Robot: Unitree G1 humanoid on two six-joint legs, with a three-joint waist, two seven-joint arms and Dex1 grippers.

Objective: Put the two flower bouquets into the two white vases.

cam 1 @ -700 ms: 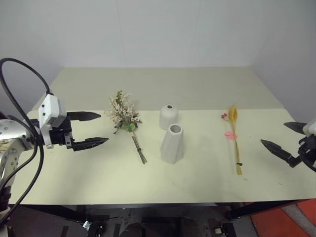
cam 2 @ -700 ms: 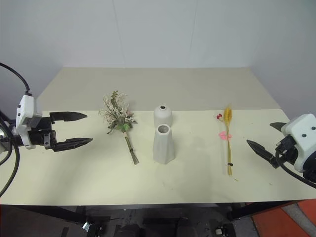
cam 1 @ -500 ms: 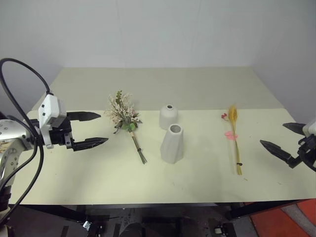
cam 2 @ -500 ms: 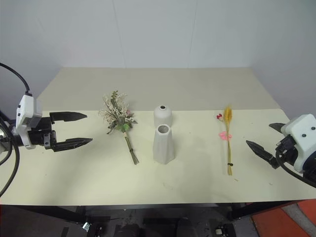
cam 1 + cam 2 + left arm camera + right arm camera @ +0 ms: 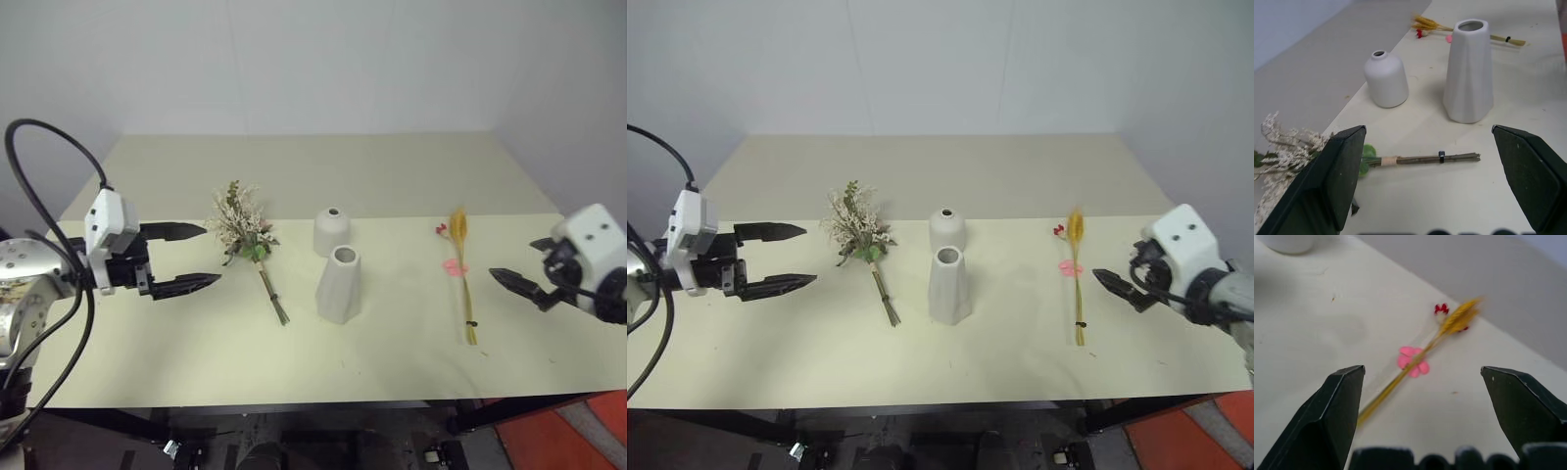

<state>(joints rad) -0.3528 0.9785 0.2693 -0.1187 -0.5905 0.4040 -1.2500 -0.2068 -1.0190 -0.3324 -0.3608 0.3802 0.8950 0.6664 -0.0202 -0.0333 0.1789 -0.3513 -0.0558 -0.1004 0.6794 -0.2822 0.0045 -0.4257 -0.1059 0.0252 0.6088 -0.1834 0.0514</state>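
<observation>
Both bouquets are lying flat on the pale cream tabletop [image 5: 147,362], and neither is in a vase yet. The bushy bunch of cream dried sprigs, green leaves and a pink rose [image 5: 247,235] is resting left of centre, its head toward the far edge and its bound stems trailing toward the near edge, angled slightly right. The slim yellow-stemmed orange plume with small pink-red blossoms [image 5: 460,269] is lying toward the right edge, its long axis running almost straight from far to near.

Between them, the shorter rounded white ceramic bottle vase [image 5: 332,231] is standing upright just behind the taller faceted white cone vase [image 5: 339,286], the two near each other but apart.

You are holding the left gripper [image 5: 196,257] with its black fingers spread wide and empty, pointing rightward at the bushy bunch, so its stems are lying crosswise to your approach. The right gripper [image 5: 1122,284] is likewise spread and empty, hovering just right of the plume's stem, aimed across it.

Each arm is nearer its own bouquet; judge the stems as the likely grasp points.

No brand, label or writing is legible anywhere.
</observation>
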